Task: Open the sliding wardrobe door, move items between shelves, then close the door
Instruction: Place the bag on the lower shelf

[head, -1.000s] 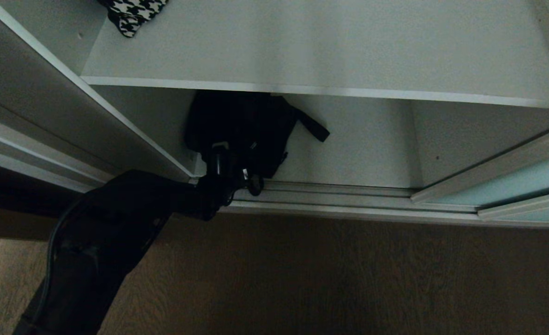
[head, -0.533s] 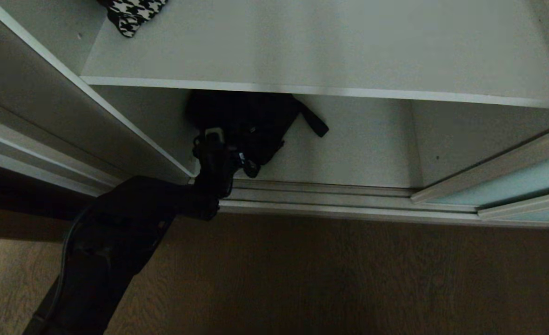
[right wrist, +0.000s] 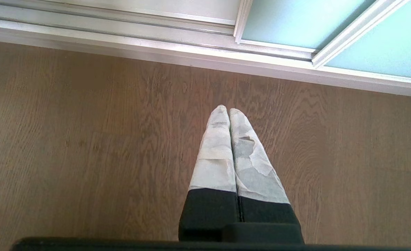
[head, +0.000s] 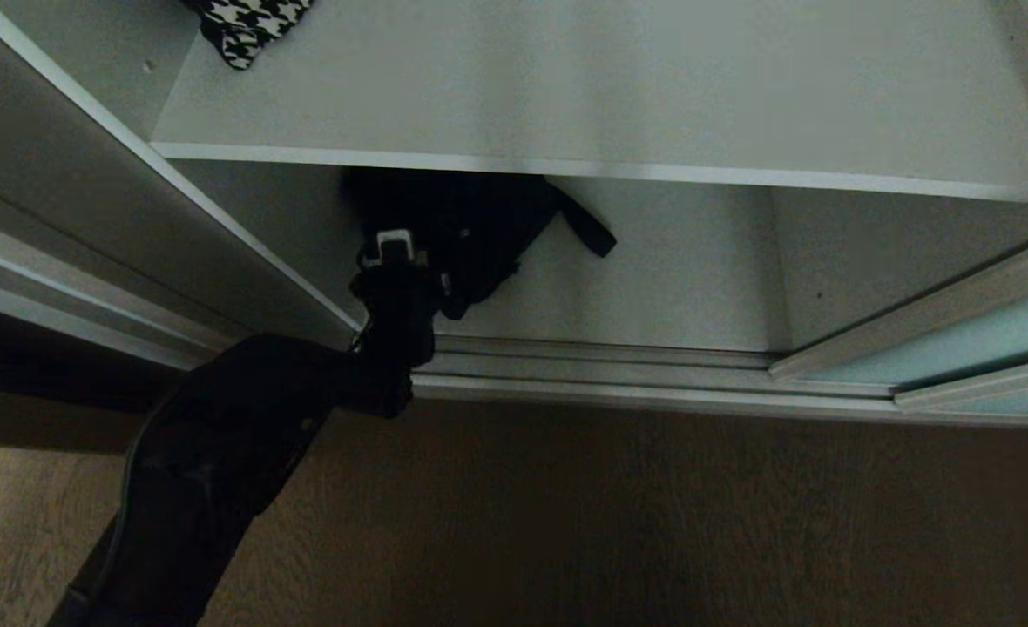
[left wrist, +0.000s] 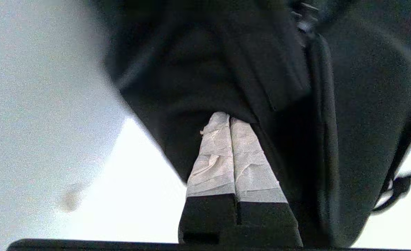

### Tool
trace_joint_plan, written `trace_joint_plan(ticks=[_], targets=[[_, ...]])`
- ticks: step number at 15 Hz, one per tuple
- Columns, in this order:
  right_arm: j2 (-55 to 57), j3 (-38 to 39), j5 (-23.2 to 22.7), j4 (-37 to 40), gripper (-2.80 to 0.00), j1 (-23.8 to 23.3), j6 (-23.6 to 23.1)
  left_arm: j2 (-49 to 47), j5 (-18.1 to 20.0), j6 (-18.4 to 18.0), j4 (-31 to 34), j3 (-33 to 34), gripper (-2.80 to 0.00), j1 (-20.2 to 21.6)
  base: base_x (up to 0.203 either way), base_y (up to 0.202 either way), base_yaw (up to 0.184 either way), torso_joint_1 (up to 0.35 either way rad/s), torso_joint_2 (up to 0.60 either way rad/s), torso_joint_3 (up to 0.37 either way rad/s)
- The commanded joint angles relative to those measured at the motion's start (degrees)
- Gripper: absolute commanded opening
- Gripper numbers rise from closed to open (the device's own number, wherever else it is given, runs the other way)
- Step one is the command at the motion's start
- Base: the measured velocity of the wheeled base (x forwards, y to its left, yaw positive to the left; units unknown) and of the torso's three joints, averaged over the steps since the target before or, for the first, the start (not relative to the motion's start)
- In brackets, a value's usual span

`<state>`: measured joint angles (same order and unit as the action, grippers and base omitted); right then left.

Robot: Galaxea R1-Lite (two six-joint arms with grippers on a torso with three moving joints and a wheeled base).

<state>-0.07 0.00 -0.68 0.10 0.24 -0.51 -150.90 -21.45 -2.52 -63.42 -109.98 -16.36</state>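
The black bag [head: 479,218] lies at the left of the lower shelf [head: 679,279], partly under the upper shelf [head: 610,87]. My left gripper [head: 395,244] reaches in from the floor side, its taped fingers pressed together with the tips pinching a fold of the bag [left wrist: 348,104]. In the left wrist view the left gripper [left wrist: 228,116] is shut, and the fabric hangs round the tips. The houndstooth piece [head: 248,26] rests at the upper shelf's back left. The teal sliding door [head: 958,348] stands slid to the right. My right gripper [right wrist: 228,109] is shut and empty over the wooden floor.
The wardrobe's side panel [head: 174,226] stands close on the left of my left arm. The silver floor track [head: 610,366] runs along the front of the lower shelf. Brown wooden floor [head: 653,522] lies before the wardrobe. The teal door [right wrist: 296,21] shows beyond the right gripper.
My left gripper has risen and tilted upward further into the wardrobe. The bag's near edge has lifted away from the track with it. The right arm has not moved.
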Motion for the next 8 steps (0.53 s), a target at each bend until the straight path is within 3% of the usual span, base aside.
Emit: trace_joint_plan(ticks=[1, 5, 8], targets=[[-0.1, 0.09, 0.07, -0.01, -2.8, 0.02, -0.02, 9.85, -2.1, 2.81, 5.57, 6.33, -2.8, 0.01, 0.0, 0.0, 0.0, 0.0, 0.0, 0.0], [-0.05, 0.09, 0.02, -0.01, -2.8, 0.02, -0.02, 25.03, 1.49, 5.98, 11.68, 30.94, -2.8, -0.92, 0.0, 0.0, 0.0, 0.0, 0.0, 0.0], [-0.1, 0.09, -0.02, -0.01, -2.8, 0.02, -0.02, 37.28, 2.61, 7.56, 14.05, 48.54, -2.8, -4.24, 0.0, 0.0, 0.0, 0.0, 0.0, 0.0]])
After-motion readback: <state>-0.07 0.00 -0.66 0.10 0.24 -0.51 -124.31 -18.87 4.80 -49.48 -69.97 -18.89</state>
